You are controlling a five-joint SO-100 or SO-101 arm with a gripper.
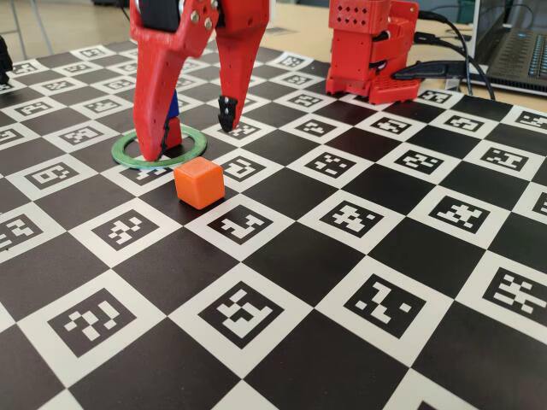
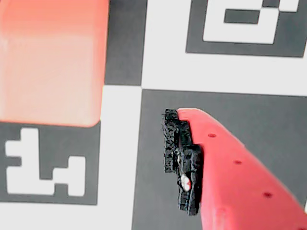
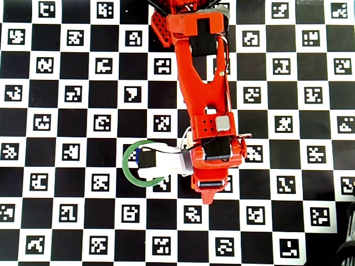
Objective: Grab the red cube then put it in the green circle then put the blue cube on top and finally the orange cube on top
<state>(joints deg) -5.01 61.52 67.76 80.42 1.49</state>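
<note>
Checkered board (image 1: 359,282), orange cube (image 1: 199,182) beside green circle (image 1: 128,152)

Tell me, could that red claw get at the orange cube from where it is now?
Probably yes. The claw hangs open over the orange cube, and the cube sits just beside the green ring with nothing on or against it.

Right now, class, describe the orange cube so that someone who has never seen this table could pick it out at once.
In the fixed view, start at the checkered marker board and find the red arm's gripper reaching down beside the green ring. Just in front of that ring, outside it, sits the orange cube. It is the only loose block standing alone on the board, lighter than the red gripper.
</note>
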